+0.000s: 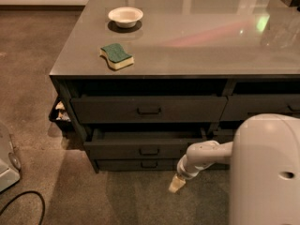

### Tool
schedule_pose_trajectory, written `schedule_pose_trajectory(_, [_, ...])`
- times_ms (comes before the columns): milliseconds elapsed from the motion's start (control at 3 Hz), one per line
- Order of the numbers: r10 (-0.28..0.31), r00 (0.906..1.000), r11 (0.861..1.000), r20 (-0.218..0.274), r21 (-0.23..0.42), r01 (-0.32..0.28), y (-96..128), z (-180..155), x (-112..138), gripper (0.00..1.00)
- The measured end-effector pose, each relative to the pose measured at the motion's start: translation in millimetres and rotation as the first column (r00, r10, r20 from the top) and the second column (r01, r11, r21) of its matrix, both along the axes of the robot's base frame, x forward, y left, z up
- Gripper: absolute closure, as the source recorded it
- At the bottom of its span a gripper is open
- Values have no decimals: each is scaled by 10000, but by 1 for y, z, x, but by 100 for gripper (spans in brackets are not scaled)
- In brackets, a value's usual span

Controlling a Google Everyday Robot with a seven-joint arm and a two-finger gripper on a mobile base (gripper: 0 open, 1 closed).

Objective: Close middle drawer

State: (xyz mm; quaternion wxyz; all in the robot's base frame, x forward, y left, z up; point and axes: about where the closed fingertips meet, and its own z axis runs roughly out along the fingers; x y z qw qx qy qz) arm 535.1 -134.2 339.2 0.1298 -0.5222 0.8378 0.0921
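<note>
The middle drawer (140, 149) is a wide dark grey drawer with a low flat front and a small U-shaped handle (149, 151). It stands only slightly out from the cabinet, with a thin strip of its inside showing above the front. My gripper (175, 184) hangs at the end of the white arm (206, 156), low over the floor, just in front of and to the right of the drawer front. It is apart from the handle. The taller upper drawer (149, 108) is pushed in above it.
On the grey tabletop (197, 46) lie a green and yellow sponge (116, 56) and a white bowl (125, 16). A bottom drawer (140, 165) sits below. My white body (267, 172) fills the lower right. A black cable (23, 205) and a white object (7, 158) lie at left.
</note>
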Motion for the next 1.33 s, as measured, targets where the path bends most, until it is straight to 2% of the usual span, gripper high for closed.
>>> schedule_pose_trajectory(333, [-624,9980,9975,127,-324,628,-28,-12,26,42])
schedule_pose_trajectory(667, [-1115,9925,9931,503,-317,1132,-44,-8,50,65])
schedule_pose_trajectory(1000, [-1489,9846,9882,921,-237,1517,-49,4,73,63])
schedule_pose_trajectory(1333, [-1917,9737,9810,1231,-66,1940,-47,14,90,40])
